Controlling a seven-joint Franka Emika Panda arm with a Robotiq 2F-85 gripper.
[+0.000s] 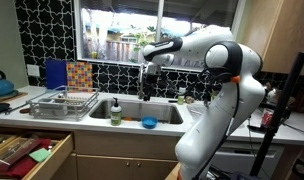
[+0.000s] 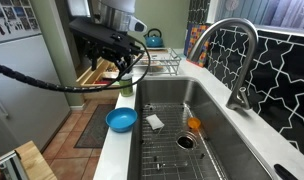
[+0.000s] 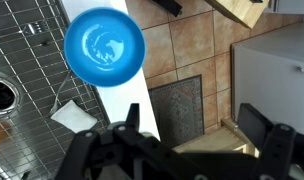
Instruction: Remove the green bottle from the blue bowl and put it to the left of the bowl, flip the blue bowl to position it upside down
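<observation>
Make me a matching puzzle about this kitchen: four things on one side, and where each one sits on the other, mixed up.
Things:
1. blue bowl
2. white cloth
3. faucet
4. blue kettle

Places:
A. lying inside the sink
B. past the dish rack
C. on the counter strip in front of the sink
D. rising by the tiled wall

Pairs: 1-C, 2-A, 3-D, 4-B

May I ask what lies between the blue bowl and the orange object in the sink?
A small white pad lies between the blue bowl and the orange object, seen in an exterior view.
</observation>
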